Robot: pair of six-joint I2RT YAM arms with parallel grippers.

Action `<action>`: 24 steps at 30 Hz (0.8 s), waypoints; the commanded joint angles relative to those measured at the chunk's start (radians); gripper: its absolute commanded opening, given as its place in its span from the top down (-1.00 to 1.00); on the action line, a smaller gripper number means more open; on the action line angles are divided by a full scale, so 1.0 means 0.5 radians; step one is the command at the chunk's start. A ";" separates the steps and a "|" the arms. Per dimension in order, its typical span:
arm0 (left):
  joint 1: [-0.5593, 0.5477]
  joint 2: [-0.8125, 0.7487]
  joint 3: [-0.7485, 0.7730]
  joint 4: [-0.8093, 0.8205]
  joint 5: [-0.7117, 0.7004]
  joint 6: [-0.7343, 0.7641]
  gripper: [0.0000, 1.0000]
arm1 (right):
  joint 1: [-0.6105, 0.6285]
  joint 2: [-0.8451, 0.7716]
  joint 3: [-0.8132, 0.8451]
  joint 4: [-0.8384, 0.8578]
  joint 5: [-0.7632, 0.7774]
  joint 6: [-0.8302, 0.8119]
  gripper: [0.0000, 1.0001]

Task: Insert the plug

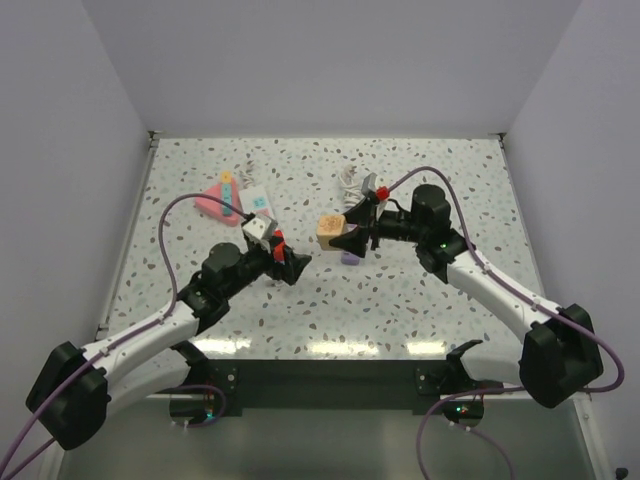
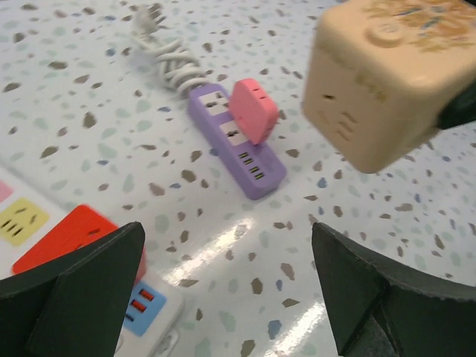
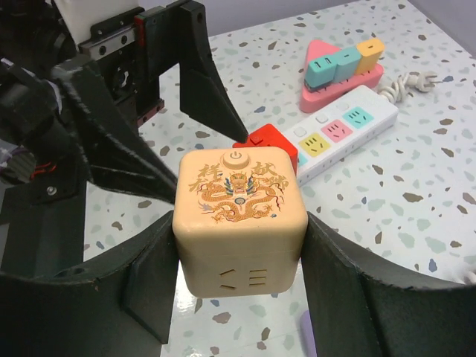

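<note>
My right gripper (image 3: 242,277) is shut on a beige cube socket with a gold dragon print (image 3: 239,216) and holds it above the table; it also shows in the top view (image 1: 330,228). A purple power strip (image 2: 236,141) lies below and beyond the cube, with a pink plug (image 2: 254,110) standing in it. My left gripper (image 2: 227,294) is open and empty, well above the table, facing the cube (image 2: 387,82). Its black fingers (image 3: 201,82) show just behind the cube in the right wrist view.
A white power strip (image 3: 349,130) carries a red plug (image 3: 269,140) at its near end. A pink triangular strip (image 3: 342,67) lies behind it. A coiled white cable (image 2: 167,56) runs from the purple strip. Grey walls enclose the table.
</note>
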 commanded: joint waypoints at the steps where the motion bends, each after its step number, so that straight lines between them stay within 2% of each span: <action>1: -0.042 -0.031 0.065 -0.190 -0.724 -0.190 -1.00 | -0.012 -0.085 -0.042 0.244 0.110 0.130 1.00; 3: -0.097 -0.010 0.080 -0.272 -1.028 -0.297 -1.00 | -0.012 -0.082 -0.070 0.278 0.116 0.148 1.00; 5: -0.152 0.064 0.122 -0.325 -1.191 -0.395 -1.00 | -0.012 -0.079 -0.082 0.306 0.128 0.157 1.00; 6: -0.183 0.092 0.147 -0.404 -1.380 -0.429 -1.00 | -0.015 -0.076 -0.088 0.312 0.119 0.154 1.00; 11: -0.336 0.273 0.282 -0.546 -1.789 -0.598 -1.00 | -0.015 -0.101 -0.125 0.309 0.101 0.117 1.00; 17: -0.358 0.490 0.426 -0.724 -2.039 -0.761 -1.00 | -0.015 -0.125 -0.140 0.318 0.070 0.105 1.00; 24: -0.358 0.723 0.522 -0.724 -2.027 -0.789 -1.00 | -0.015 -0.137 -0.168 0.337 0.036 0.102 1.00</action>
